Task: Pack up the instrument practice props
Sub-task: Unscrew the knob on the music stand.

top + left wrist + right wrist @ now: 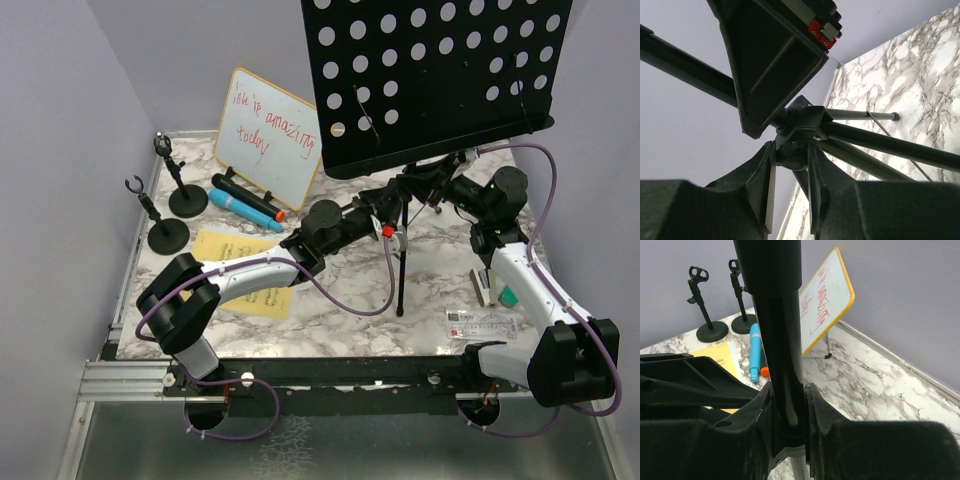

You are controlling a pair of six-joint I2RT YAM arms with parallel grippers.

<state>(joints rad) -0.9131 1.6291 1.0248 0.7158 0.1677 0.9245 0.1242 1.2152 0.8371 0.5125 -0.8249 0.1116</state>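
black music stand (440, 80) on the table (430, 300), right gripper (788, 405) clamped on its pole (775, 315), left gripper (790, 155) with jaws narrowly straddling its tripod hub (805, 125), grip there unclear

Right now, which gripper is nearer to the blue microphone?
Left. The left gripper straddles the tripod hub of the music stand, on the side toward the blue microphone. The right gripper clamps the stand's pole beyond the hub, farther from it.
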